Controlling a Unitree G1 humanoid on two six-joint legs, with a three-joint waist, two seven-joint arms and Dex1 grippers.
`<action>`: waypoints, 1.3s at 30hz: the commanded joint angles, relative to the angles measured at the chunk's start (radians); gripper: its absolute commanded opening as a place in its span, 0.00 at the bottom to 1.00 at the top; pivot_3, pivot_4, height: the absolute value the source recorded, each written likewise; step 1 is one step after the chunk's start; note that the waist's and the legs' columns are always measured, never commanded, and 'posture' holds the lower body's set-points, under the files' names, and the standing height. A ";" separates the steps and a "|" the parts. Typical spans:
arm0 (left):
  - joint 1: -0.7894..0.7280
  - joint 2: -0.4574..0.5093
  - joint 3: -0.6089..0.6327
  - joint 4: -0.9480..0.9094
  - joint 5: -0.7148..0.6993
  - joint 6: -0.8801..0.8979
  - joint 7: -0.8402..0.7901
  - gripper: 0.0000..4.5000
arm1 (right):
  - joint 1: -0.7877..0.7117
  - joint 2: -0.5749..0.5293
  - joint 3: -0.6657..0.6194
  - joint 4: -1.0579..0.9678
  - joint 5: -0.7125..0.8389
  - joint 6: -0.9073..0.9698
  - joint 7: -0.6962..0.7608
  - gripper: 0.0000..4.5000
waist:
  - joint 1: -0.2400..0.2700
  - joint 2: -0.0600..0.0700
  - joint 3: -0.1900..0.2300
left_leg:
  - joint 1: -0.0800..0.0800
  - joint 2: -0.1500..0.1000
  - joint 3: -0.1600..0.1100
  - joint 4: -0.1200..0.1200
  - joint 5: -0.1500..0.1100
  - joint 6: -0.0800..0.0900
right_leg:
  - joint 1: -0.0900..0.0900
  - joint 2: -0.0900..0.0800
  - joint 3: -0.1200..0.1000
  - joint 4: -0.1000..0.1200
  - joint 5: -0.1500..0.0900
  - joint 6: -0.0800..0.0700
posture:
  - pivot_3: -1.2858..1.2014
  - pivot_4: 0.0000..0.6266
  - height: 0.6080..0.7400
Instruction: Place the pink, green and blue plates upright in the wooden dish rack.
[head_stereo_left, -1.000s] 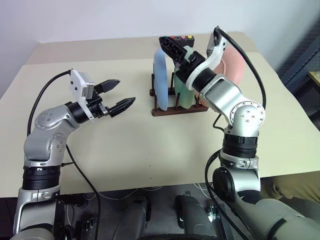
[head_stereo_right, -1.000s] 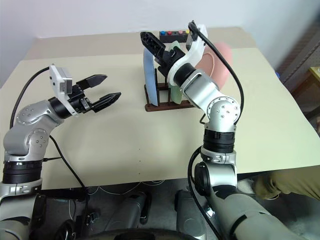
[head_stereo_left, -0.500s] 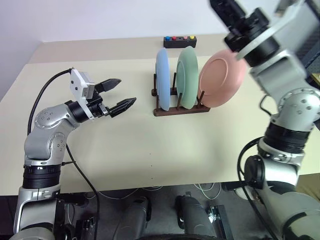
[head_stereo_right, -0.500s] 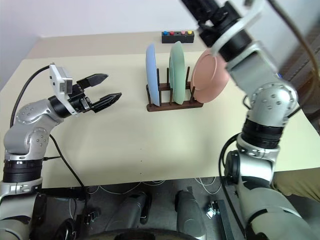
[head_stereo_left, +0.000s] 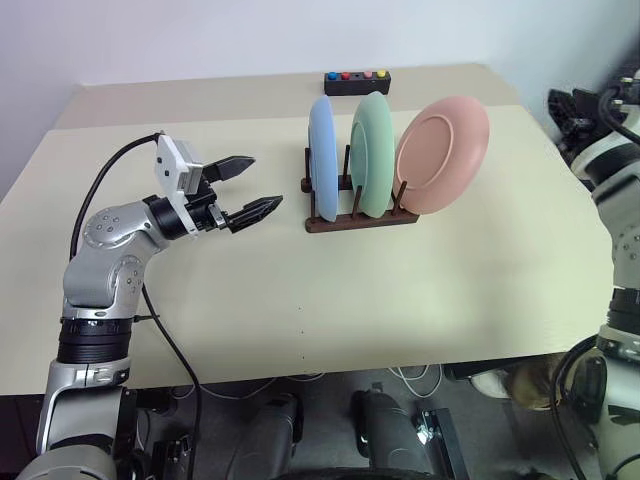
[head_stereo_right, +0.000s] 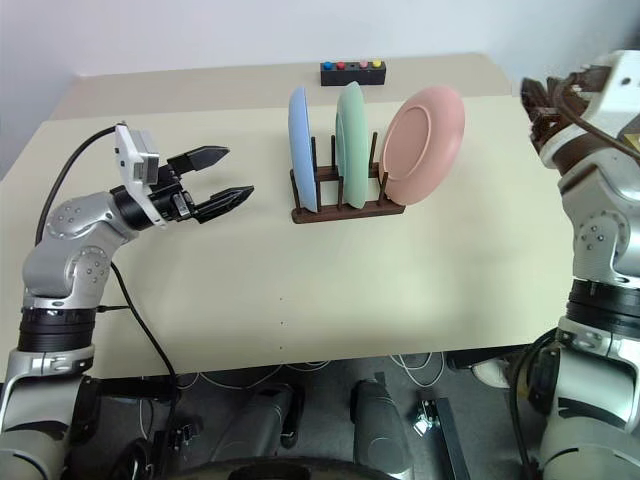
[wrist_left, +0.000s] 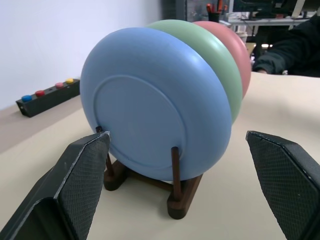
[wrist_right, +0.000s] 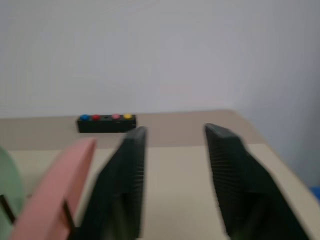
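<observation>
The wooden dish rack (head_stereo_left: 360, 222) stands mid-table, towards the back. Three plates stand on edge in it: the blue plate (head_stereo_left: 322, 150) on the left, the green plate (head_stereo_left: 372, 150) in the middle and the pink plate (head_stereo_left: 442, 155) at the right end, leaning to the right. My left gripper (head_stereo_left: 266, 181) hovers open and empty left of the rack, pointing at the blue plate (wrist_left: 150, 105). My right gripper (wrist_right: 175, 129) is raised far to the right, well clear of the rack. Its fingers are apart with a narrow gap and hold nothing.
A small black box with coloured buttons (head_stereo_left: 357, 81) lies at the back edge of the beige table (head_stereo_left: 300, 300), behind the rack. A person's dark sleeve (wrist_left: 300, 45) shows beyond the table's right side.
My right arm has swung away from the rack to the far right, leaving the pink plate standing there, and its fingers have drawn closer together. The left gripper has moved slightly closer to the rack.
</observation>
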 joint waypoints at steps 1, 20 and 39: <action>-0.023 0.012 0.010 -0.012 -0.013 -0.008 -0.022 1.00 | 0.026 -0.027 -0.022 -0.029 -0.060 -0.037 0.001 0.01 | 0.001 0.000 0.000 | 0.000 0.000 0.000 0.000 0.000 0.000 | 0.000 0.000 0.000 0.000 0.000 0.000 | 0.52 0.24 1.00; -0.007 0.013 0.020 -0.037 -0.011 -0.003 -0.021 1.00 | 0.024 0.051 0.141 -0.106 -0.138 0.066 0.136 0.01 | 0.001 0.000 0.000 | 0.001 0.000 0.000 0.000 0.000 0.000 | 0.001 0.000 0.000 0.000 0.000 0.000 | 0.52 0.24 1.00; -0.002 0.008 0.017 -0.034 -0.010 -0.006 -0.015 1.00 | 0.003 0.064 0.144 -0.171 -0.109 0.109 0.183 0.01 | 0.001 0.000 0.000 | 0.001 0.000 -0.001 0.000 0.000 0.000 | 0.001 0.000 0.000 0.000 0.000 0.000 | 0.52 0.24 1.00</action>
